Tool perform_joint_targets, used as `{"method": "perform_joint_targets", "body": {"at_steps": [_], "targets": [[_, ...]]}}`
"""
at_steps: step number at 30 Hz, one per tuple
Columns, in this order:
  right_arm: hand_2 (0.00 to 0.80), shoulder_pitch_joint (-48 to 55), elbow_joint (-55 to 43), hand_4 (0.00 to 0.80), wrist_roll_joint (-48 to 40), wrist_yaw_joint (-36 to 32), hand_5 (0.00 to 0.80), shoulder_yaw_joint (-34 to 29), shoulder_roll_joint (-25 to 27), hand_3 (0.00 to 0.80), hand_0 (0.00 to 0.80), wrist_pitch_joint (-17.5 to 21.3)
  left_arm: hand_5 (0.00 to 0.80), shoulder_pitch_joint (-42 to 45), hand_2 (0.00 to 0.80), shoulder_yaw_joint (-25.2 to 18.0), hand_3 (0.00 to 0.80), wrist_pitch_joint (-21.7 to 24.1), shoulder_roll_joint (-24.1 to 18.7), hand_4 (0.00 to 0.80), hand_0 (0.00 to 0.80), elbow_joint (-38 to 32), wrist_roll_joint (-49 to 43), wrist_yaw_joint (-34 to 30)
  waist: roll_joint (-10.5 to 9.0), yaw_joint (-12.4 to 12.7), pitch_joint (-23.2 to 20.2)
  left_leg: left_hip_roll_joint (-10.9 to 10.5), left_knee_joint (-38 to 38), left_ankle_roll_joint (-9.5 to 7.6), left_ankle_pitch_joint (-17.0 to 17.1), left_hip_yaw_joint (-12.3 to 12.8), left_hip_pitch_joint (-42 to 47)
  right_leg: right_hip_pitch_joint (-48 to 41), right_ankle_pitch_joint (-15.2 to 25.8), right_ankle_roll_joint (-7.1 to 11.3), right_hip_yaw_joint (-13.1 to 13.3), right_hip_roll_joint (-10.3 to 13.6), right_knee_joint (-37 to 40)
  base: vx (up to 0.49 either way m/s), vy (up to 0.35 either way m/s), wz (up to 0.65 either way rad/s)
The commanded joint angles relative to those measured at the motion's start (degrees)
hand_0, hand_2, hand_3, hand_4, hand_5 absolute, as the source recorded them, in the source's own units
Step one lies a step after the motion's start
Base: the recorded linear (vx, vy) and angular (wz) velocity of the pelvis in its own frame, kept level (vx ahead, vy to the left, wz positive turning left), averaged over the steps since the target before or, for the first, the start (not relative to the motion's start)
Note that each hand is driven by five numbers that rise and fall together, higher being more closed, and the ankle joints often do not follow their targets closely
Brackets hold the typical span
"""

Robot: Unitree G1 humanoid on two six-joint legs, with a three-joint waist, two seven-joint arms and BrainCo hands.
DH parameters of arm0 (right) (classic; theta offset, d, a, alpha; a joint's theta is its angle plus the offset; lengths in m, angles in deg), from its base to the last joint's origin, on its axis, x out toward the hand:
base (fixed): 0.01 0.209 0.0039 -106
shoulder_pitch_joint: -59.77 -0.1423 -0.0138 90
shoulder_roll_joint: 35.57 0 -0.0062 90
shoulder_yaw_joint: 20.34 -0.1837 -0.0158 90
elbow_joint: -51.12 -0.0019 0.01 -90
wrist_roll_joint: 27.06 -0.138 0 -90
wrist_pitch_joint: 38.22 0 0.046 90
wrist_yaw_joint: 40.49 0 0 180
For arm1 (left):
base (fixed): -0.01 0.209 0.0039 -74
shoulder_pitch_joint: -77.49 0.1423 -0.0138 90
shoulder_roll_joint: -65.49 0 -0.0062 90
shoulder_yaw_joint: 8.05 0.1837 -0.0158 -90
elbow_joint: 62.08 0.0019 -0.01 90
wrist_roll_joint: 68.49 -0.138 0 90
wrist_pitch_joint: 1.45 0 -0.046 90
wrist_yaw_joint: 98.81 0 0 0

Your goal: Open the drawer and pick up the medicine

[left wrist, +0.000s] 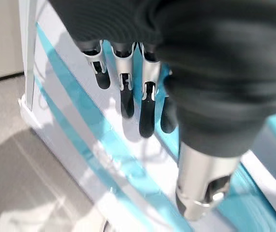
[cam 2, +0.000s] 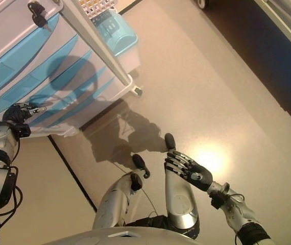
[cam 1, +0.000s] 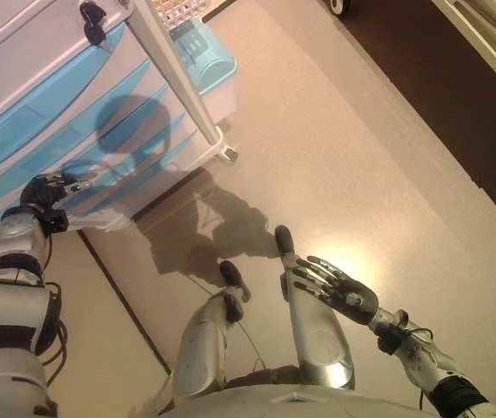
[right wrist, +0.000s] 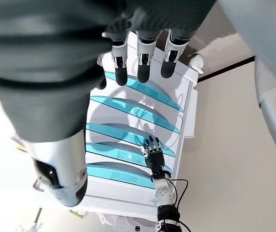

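Note:
A white cart with several blue-fronted drawers (cam 1: pixel 65 122) stands at the left; all drawers look closed and no medicine shows. My left hand (cam 1: pixel 50 190) is open, its straight fingers (left wrist: pixel 128 92) held just in front of the drawer fronts, not touching. It also shows in the right wrist view (right wrist: pixel 152 153), in front of the cart's drawers (right wrist: pixel 128 154). My right hand (cam 1: pixel 335 286) is open and empty, held over the floor at the lower right, far from the cart.
A light blue bin (cam 1: pixel 203 52) hangs on the cart's side, with a white basket (cam 1: pixel 178 10) above it. A key bunch (cam 1: pixel 93 24) hangs at the cart's top. The cart's caster (cam 1: pixel 228 155) rests on the beige floor. A dark floor strip (cam 1: pixel 439 96) runs at the right.

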State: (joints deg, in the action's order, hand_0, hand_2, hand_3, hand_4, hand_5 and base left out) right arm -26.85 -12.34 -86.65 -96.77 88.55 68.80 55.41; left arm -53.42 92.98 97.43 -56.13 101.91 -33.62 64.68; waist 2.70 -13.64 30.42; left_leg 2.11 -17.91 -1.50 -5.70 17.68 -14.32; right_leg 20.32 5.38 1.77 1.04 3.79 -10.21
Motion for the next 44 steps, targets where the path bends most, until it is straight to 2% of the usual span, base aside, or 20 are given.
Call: {"method": "perform_joint_targets", "body": {"at_steps": [1, 5, 6, 9, 14, 20, 25, 31, 37, 44], "targets": [[0.0, -0.18, -3.99, 0.0, -0.28, 6.0, 0.0, 1.64, -2.13, 0.0, 0.0, 2.61, 0.0, 2.37, 0.0, 0.12, 0.0, -1.31, -3.31, 0.0, 0.0, -4.87, 4.15, -7.3, -2.12, 1.4, -0.63, -1.89, -1.97, -0.19, -4.07, -1.85, -0.7, -0.19, -8.52, 5.54, -3.23, 5.65, -8.37, -0.03, -0.072, 0.05], [0.0, -0.45, -2.82, 0.0, 3.56, 13.6, 0.0, -0.43, -2.88, 0.0, 0.0, 2.65, 0.0, 10.04, 0.0, 1.59, 0.0, -4.1, 3.13, 0.0, 0.0, -15.2, 7.09, -12.63, -1.72, 2.48, -0.66, -2.56, 0.34, 0.03, -3.26, -3.13, 1.55, -2.85, -8.76, 5.11, -4.31, 5.47, -7.13, -0.043, -0.084, 0.06], [0.0, -0.77, -2.46, 0.0, 4.29, 14.73, 0.0, -0.83, -3.24, 0.0, 0.0, 2.48, 0.0, 12.04, 0.0, 1.65, 0.0, -4.83, 5.07, 0.0, 0.0, -17.97, 7.33, -13.38, -1.79, 2.87, -0.67, -2.59, 1.33, -0.23, -1.63, -2.96, 1.59, -3.09, -7.45, 4.57, -4.62, 5.36, -6.21, -0.087, -0.131, 0.11], [0.0, -1.23, -1.01, 0.0, 7.02, 19.25, 0.0, -0.94, -4.64, 0.0, 0.0, 2.54, 0.0, 19.54, 0.0, 3.23, 0.0, -7.24, 12.15, 0.0, 0.0, -25.61, 10.05, -14.89, -1.22, 4.46, -1.9, -2.93, 4.57, 0.17, -0.46, -4.89, 3.89, -5.98, -8.01, 4.05, -5.96, 4.8, -4.79, -0.02, -0.144, 0.07], [0.0, -3.6, 3.54, 0.0, 8.26, 24.24, 0.0, 0.22, -7.08, 0.0, 0.0, 2.02, 0.0, 27.69, 0.0, 6.56, 0.0, -6.79, 21.82, 0.0, 0.0, -27.81, 9.26, -17.54, -0.91, 6.81, -4.82, -3.17, 8.65, 0.86, 1.22, -7.47, 7.09, -10.61, -8.9, 3.13, -8.63, 4.0, -2.5, 0.021, -0.158, 0.15], [0.0, -3.71, 6.58, 0.0, 9.2, 25.94, 0.0, 0.74, -9.94, 0.0, 0.0, -0.56, 0.0, 34.79, 0.0, 6.39, 0.0, -10.91, 28.76, 0.0, 0.0, -28.15, 14.47, -18.1, -0.29, 8.81, -8.95, -2.81, 12.82, 2.06, 3.2, -9.57, 10.47, -15.31, -9.98, 2.17, -11.15, 2.56, -0.16, 0.044, -0.132, 0.17], [0.0, -3.24, 9.63, 0.0, 11.42, 26.45, 0.0, 2.0, -12.17, 0.0, 0.0, 0.32, 0.0, 38.28, 0.0, 5.62, 0.0, -11.09, 31.45, 0.0, 0.0, -26.93, 18.49, -18.05, -0.37, 10.45, -12.24, -2.4, 14.76, 2.69, 4.0, -10.75, 12.42, -18.52, -10.86, 1.46, -13.38, 1.87, 1.07, 0.036, -0.121, 0.14], [0.0, -2.97, 13.47, 0.0, 15.61, 29.67, 0.0, 3.05, -13.69, 0.0, 0.0, 3.32, 0.0, 39.99, 0.0, 6.32, 0.0, -9.38, 33.46, 0.0, 0.0, -24.87, 18.05, -16.72, -0.59, 11.8, -15.7, -1.72, 17.56, 3.38, 5.11, -11.91, 14.71, -21.71, -11.59, 1.11, -15.33, 1.04, 2.18, 0.036, -0.094, 0.17], [0.0, -1.76, 17.23, 0.0, 13.07, 30.48, 0.0, 2.08, -15.03, 0.0, 0.0, 4.2, 0.0, 40.94, 0.0, 7.07, 0.0, -9.08, 34.58, 0.0, 0.0, -24.27, 18.32, -14.82, -0.49, 12.35, -18.23, -1.34, 20.09, 3.71, 6.13, -12.46, 16.42, -23.8, -12.01, 1.06, -16.38, 0.41, 3.11, 0.001, -0.045, 0.09], [0.0, -0.94, 22.05, 0.0, 10.81, 27.78, 0.0, 0.81, -16.54, 0.0, 0.0, 4.78, 0.0, 41.7, 0.0, 7.26, 0.0, -12.27, 35.64, 0.0, 0.0, -21.76, 20.06, -16.27, -0.29, 12.39, -19.82, -0.8, 22.32, 4.16, 7.28, -12.23, 17.47, -25.52, -12.11, 1.18, -17.3, -0.1, 4.28, -0.017, -0.016, 0.08]]}}
